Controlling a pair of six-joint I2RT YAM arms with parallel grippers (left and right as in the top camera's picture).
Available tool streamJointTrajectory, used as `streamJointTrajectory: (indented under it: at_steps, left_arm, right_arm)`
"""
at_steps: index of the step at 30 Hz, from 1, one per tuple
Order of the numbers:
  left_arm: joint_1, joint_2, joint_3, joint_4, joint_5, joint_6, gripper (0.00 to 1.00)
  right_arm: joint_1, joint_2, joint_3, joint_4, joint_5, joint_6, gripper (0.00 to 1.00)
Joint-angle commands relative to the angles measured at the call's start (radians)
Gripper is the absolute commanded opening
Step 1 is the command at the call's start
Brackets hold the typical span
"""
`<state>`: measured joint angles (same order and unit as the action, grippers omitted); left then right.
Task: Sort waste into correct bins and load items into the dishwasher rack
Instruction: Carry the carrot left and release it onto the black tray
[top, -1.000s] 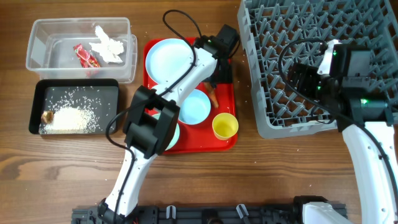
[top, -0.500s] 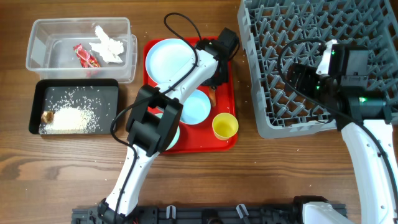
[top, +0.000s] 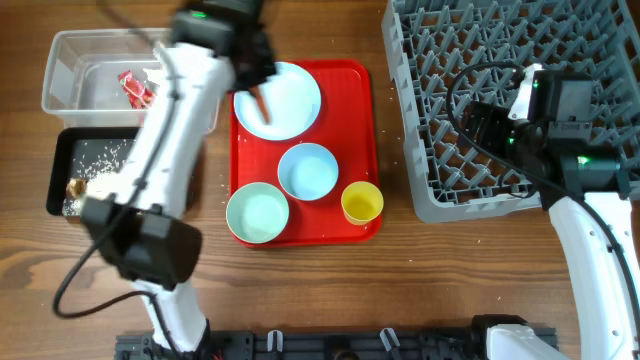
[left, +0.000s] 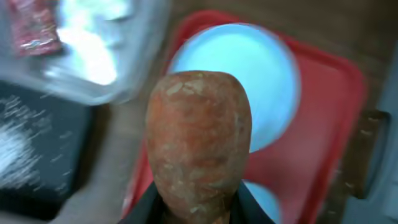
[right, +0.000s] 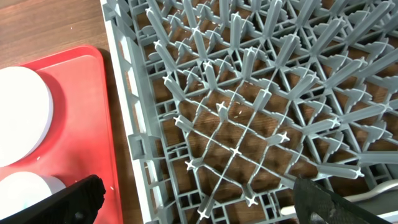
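Note:
My left gripper (top: 254, 86) is shut on the orange carrot (top: 263, 106), which hangs over the left part of the pale blue plate (top: 290, 98). In the left wrist view the carrot (left: 199, 137) fills the middle, gripped at its base between the dark fingers (left: 144, 208). The blue bowl (top: 307, 170), green bowl (top: 257, 214) and yellow cup (top: 362, 202) stand on the red tray (top: 360, 100). My right gripper (right: 202, 202) is open above the left edge of the grey dishwasher rack (top: 500, 50). Nothing is between its fingers.
The clear tub (top: 70, 50) at the back left holds a red wrapper (top: 138, 88) and a blurred white tissue (left: 93, 43). The black tray (top: 60, 165) in front of it holds white rice (top: 105, 160) and a brown scrap (top: 75, 187). My left arm crosses over both bins.
The left gripper closed on the carrot at the red tray's right side, lifted it and swung it left to above the plate. The right arm has not moved.

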<state>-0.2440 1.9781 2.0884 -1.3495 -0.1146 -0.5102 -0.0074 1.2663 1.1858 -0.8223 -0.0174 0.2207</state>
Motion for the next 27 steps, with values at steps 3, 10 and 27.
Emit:
streamJointTrajectory:
  at_steps: [3, 10, 27]
  left_arm:
    - [0.237, 0.003, -0.011, -0.139, -0.034, 0.004, 0.07]
    - [0.500, 0.003, -0.087, -0.163, -0.033, -0.026, 0.07]
    - [0.671, 0.003, -0.660, 0.398, -0.026, -0.153, 0.24]
  right_arm:
    - [-0.001, 0.010, -0.003, 0.006, 0.022, 0.015, 1.00]
    - [-0.001, 0.010, -0.003, -0.003, 0.021, 0.015, 1.00]
    - [-0.001, 0.015, -0.003, -0.030, 0.018, 0.016, 1.00]
